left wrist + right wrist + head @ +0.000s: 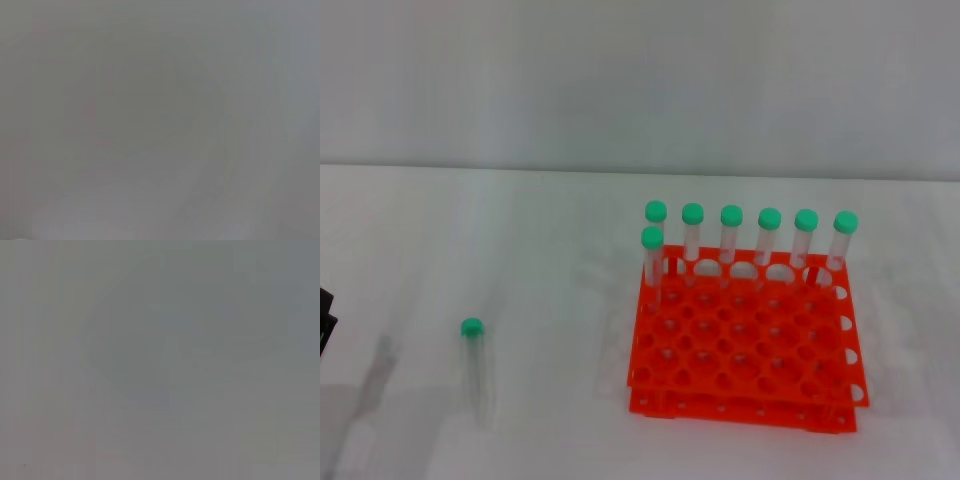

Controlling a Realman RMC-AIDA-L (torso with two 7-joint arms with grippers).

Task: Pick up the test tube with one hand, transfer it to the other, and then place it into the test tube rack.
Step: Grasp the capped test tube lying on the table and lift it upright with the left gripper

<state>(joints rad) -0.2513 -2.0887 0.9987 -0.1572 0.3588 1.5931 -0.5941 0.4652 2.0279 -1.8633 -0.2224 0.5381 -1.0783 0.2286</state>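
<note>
Left edge, head view: left tool, only a dark sliver showing at the picture's border, low over the tabletop; cannot tell whether it is open or closed.

Beside it, toward the centre: a faint grey shadow on the white tabletop.

Left-centre: test tube, one item, lying flat on the tabletop. Clear body, rounded green cap. Cap end points away from the robot, the body running toward the near edge. It lies alone, well apart from the rack and apart from the left tool; nothing touches it.

Right-centre: test tube rack, orange-red, two tiers, a grid of round holes in the top plate. It stands on the tabletop, its near edge slightly skewed.

In the rack: seven green-capped tubes, upright. Six fill the far row from end to end. The seventh stands one row nearer, in the leftmost column, just in front of the far row's left end tube. The remaining holes hold nothing visible.

Behind all: pale grey wall meeting the tabletop along a straight line.

Right tool: outside the head view.

Left wrist view and right wrist view: each a uniform grey field, with no item distinguishable in it.
</note>
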